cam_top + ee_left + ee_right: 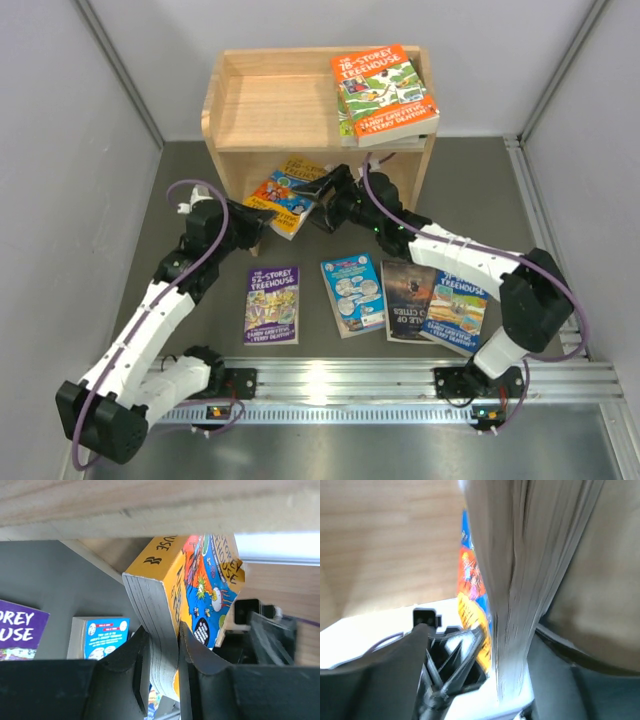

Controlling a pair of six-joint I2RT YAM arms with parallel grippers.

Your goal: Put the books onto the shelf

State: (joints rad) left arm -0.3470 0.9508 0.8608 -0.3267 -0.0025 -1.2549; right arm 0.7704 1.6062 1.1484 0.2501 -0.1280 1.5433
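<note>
Yellow book: tilted at the mouth of the shelf's lower tier, with its far end under the top board. It sits between the two grippers. I cannot tell whether its near corner touches the table.
Shelf: light wood, two tiers, standing at the far side of the table against the back wall.
Top tier: a small stack sits at the right end with an orange book uppermost. A green cover edge shows just beneath it.
Left gripper: reaches in from the left. In its wrist view the gripper has its jaws narrow, one finger on each cover, clamping the yellow book at the page edge.
Right gripper: reaches in from the right at the book's far side. In its wrist view the gripper has its jaws parted around the book, and the left finger stands off the cover with a gap.
On the table: four books lie flat in a row near the arm bases. From the left they are a purple book, a blue book, a dark book, and a fourth book partly under the right arm.
</note>
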